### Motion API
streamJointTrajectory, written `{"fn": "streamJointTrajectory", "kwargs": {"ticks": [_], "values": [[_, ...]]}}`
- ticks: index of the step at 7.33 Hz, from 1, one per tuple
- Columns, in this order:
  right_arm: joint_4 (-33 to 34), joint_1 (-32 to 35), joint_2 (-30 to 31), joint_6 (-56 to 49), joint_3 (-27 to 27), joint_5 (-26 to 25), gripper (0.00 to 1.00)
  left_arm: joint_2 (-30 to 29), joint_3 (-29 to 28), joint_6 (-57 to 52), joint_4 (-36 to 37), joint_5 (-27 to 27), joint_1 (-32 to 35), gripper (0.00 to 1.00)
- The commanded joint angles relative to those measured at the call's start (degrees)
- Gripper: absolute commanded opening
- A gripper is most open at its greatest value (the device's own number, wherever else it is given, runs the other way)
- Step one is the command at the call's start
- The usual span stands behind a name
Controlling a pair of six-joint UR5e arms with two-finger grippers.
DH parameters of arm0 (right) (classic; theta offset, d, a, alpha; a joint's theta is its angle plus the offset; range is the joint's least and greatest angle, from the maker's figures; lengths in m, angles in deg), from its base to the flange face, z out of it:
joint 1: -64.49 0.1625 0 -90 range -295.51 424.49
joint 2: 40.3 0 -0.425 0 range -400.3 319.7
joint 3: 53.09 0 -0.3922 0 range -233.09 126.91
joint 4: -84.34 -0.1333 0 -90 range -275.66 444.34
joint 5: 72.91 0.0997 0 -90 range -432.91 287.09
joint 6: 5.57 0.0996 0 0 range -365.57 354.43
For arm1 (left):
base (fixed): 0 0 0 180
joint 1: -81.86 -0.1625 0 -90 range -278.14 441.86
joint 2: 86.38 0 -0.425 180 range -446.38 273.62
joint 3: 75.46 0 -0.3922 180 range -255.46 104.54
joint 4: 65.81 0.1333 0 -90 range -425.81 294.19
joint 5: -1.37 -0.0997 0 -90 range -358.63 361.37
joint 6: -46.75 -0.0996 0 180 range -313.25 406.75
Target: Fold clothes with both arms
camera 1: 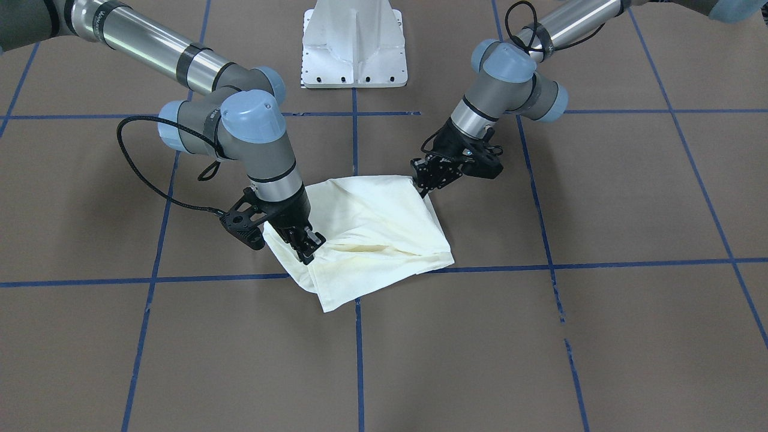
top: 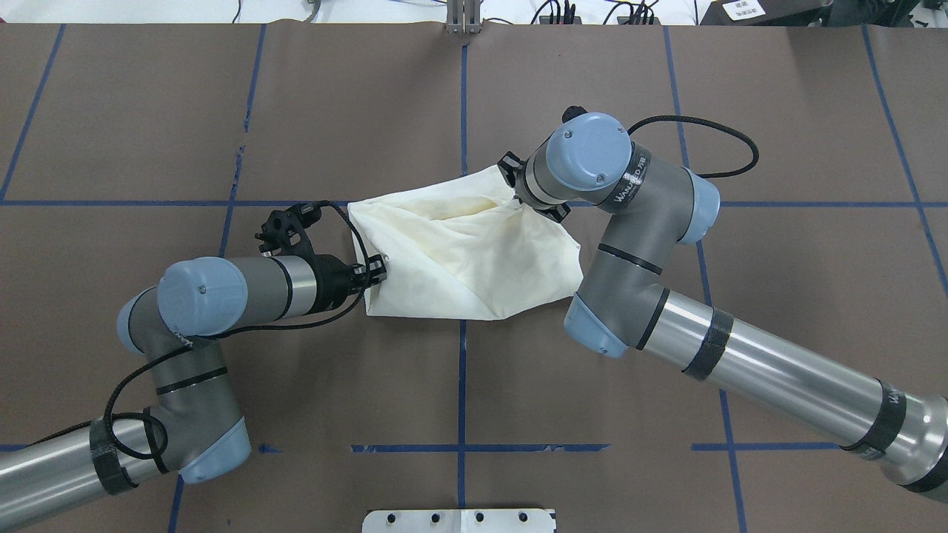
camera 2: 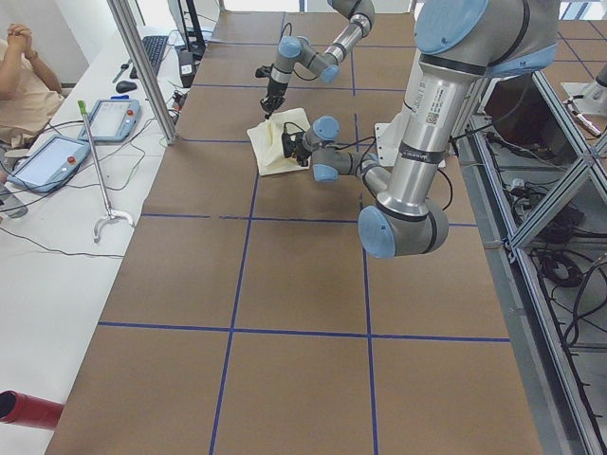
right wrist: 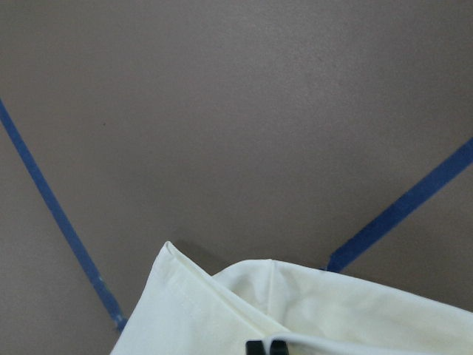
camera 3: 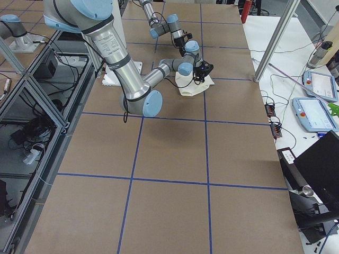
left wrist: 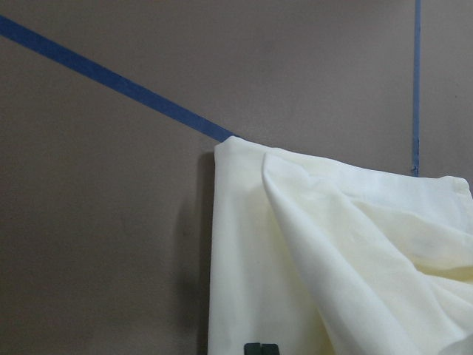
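Note:
The cream shirt [camera 1: 372, 234] lies as a folded bundle at the table's middle, plain side out, with no print showing. My left gripper [camera 1: 425, 179] is shut on its corner nearest the robot's base; it also shows in the overhead view [top: 376, 271]. My right gripper [camera 1: 307, 245] is shut on the opposite edge of the shirt [top: 466, 252], and in the overhead view the wrist mostly hides it. The cloth hangs creased between the two grips. Each wrist view shows closed fingertips [left wrist: 260, 347] [right wrist: 267, 346] on cream cloth [left wrist: 332, 251].
The white metal pedestal base [camera 1: 355, 45] stands behind the shirt. Blue tape lines [camera 1: 354, 138] grid the brown table. In the exterior left view a seated person [camera 2: 24, 71] and tablets [camera 2: 114, 118] are at a side bench.

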Motion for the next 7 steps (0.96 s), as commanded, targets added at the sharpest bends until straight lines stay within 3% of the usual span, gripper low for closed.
{"fn": "streamJointTrajectory", "kwargs": {"ticks": [1,4,7], "values": [[-0.01,-0.04,0.04,0.0,-0.03,-0.04,0.0,0.29,-0.5,-4.3,-4.23,1.45,-3.11,0.0],[-0.01,0.05,0.13,-0.09,0.05,-0.04,0.0,2.31,-0.06,-4.96,-4.51,11.11,-3.11,0.0],[0.08,0.31,0.13,-0.09,0.49,-0.04,0.0,2.4,0.38,-4.52,-4.78,14.1,-3.99,0.0]]}}
